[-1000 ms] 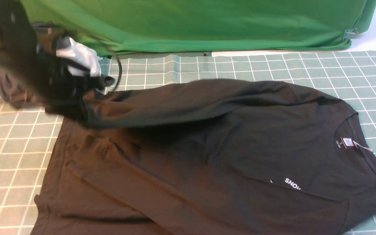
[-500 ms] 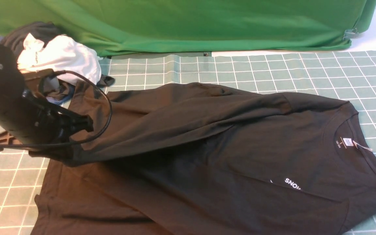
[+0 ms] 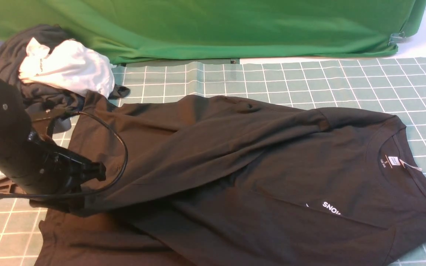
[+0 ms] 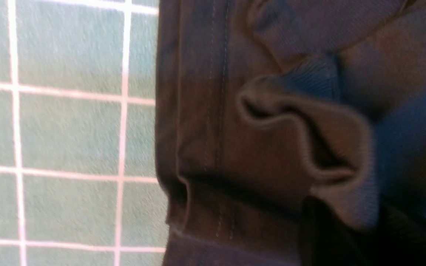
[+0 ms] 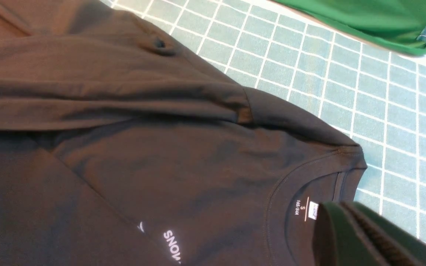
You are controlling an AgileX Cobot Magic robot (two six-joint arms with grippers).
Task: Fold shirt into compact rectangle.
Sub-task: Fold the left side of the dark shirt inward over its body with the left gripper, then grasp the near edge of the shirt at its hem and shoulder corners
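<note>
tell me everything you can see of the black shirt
The shirt is black, soft-looking knit, long-sleeved with a crew neck. It lies flat and front-up on the green grid mat, with the collar toward the right. A white neck label shows inside the collar, and white lettering starting "SNO" is on the chest. One sleeve lies diagonally across the body, and its ribbed cuff rests by the double-stitched hem.

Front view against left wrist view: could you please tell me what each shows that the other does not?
Only the front view shows the white garment, the green cloth, the neck label and the white lettering. Only the left wrist view shows the ribbed sleeve cuff up close, beside the double stitching of a hem. Both show the black shirt lying on the grid mat.
</note>
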